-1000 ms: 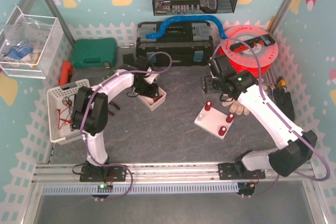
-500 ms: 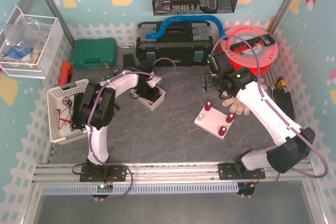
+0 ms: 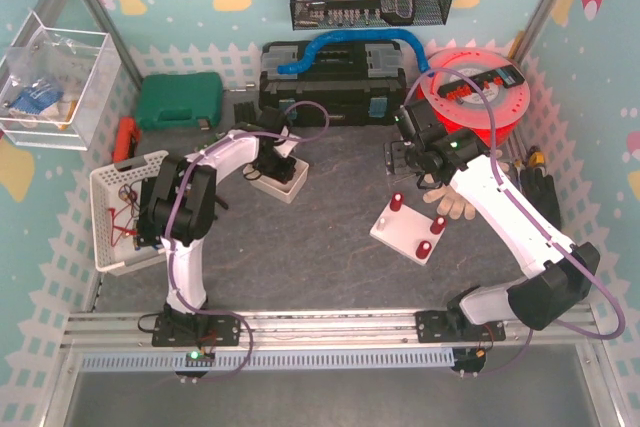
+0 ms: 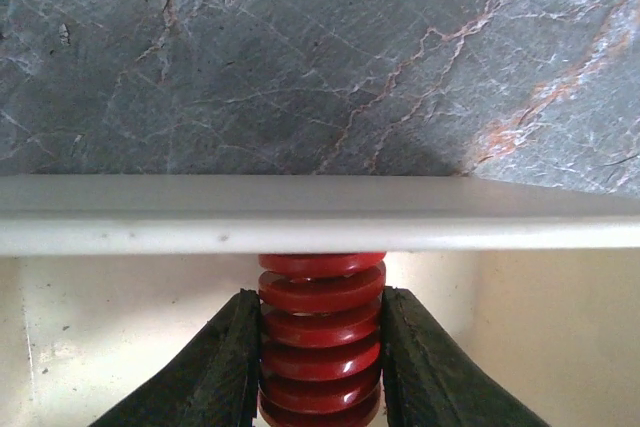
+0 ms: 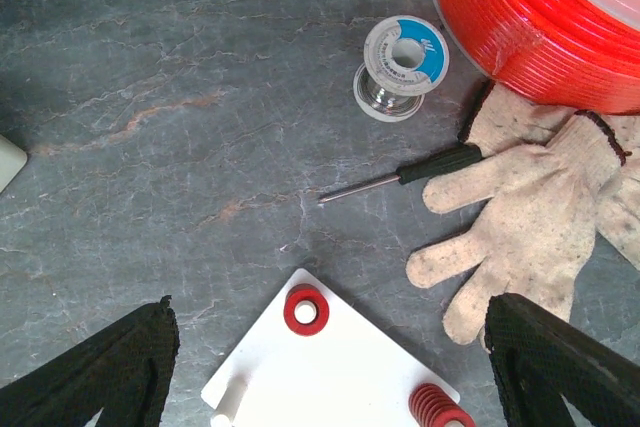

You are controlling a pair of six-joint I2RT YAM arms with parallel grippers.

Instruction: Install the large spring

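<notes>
inside, the small white box [image 4: 320,212] holds the large red spring [image 4: 321,332], clamped between the 2 fingers of the left gripper [image 4: 322,302], its long axis running along them toward the box wall. the right gripper [image 5: 330,312] hangs spread wide over the white plate [image 5: 330,387] bearing red springs [image 5: 306,309].

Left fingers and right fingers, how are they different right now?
The left fingers are squeezed shut on a red spring; the right fingers are spread wide and hold nothing. The left fingers reach down inside the white box; the right fingers hang above the white plate. Both pairs are black.
</notes>
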